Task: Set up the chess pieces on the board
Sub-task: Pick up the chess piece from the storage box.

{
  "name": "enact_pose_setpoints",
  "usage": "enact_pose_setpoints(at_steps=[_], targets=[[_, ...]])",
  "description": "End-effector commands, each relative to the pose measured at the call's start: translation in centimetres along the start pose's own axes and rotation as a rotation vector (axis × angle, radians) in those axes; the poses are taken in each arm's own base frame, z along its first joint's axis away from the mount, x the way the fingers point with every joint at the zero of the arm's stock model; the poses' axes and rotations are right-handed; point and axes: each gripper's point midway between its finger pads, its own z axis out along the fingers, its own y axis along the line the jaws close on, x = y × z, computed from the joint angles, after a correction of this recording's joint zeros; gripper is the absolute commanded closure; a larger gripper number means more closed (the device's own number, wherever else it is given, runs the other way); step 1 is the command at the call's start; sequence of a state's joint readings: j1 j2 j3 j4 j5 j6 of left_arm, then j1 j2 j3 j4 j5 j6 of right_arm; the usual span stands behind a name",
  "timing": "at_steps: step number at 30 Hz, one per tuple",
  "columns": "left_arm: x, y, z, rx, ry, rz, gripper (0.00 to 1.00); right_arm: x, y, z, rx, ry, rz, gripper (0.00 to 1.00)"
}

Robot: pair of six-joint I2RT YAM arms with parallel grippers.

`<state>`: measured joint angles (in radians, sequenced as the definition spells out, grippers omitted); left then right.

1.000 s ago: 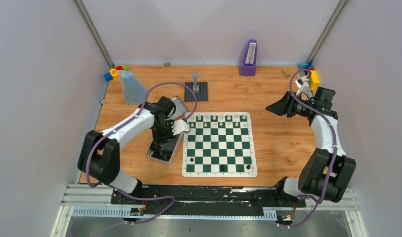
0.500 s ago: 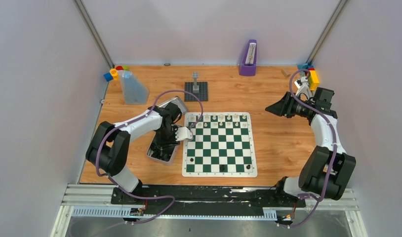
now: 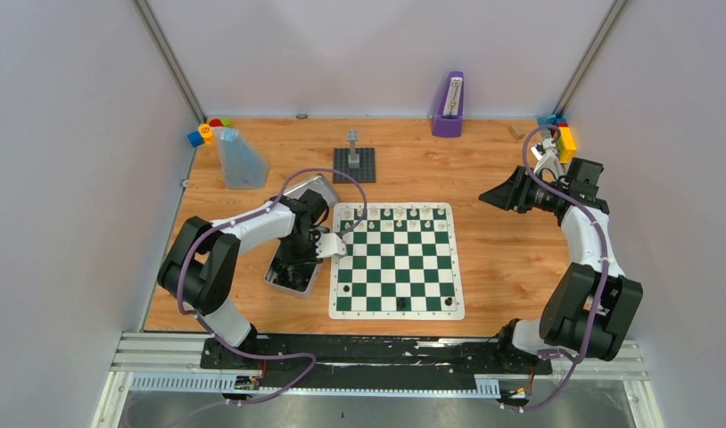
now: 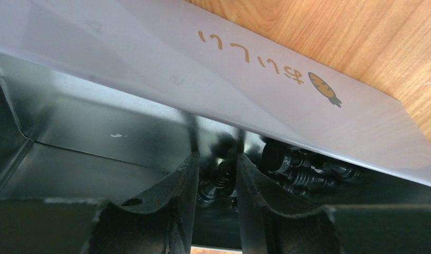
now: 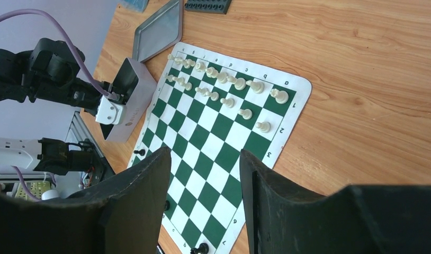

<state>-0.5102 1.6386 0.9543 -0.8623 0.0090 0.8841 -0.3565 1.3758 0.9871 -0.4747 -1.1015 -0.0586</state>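
The board (image 3: 404, 263) lies flat mid-table, with cream chess pieces (image 3: 400, 218) upright along its two far rows and a few black ones near the close edge. Just left of it sits the metal tin (image 3: 286, 282). The left gripper (image 4: 216, 174) dips into it, fingers narrowly apart over heaped black pieces (image 4: 295, 164); whether one is pinched I can't tell. The right gripper (image 5: 203, 201) hangs spread and empty, well off to the right. The heaped pieces lie toppled, long axes roughly sideways; their heads I can't make out. I'd pinch one across its stem, lift it clear of the tin's wall, then stand it base-down.
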Motion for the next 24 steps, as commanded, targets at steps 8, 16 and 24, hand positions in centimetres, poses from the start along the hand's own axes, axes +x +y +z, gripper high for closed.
enact_pose_setpoints(at_steps=[8, 16, 24], targets=[[-0.2, 0.6, -0.2, -0.039, -0.006, 0.001, 0.77, -0.9, 0.5, 0.2, -0.041, -0.006, -0.042, 0.5], [-3.7, 1.0, -4.0, -0.069, -0.201, -0.062, 0.91, -0.8, 0.4, 0.2, -0.043, -0.002, -0.035, 0.5], [-6.4, 1.0, -9.0, -0.136, -0.413, -0.119, 0.98, -0.7, 0.4, 0.2, -0.042, 0.0, -0.036, 0.51]])
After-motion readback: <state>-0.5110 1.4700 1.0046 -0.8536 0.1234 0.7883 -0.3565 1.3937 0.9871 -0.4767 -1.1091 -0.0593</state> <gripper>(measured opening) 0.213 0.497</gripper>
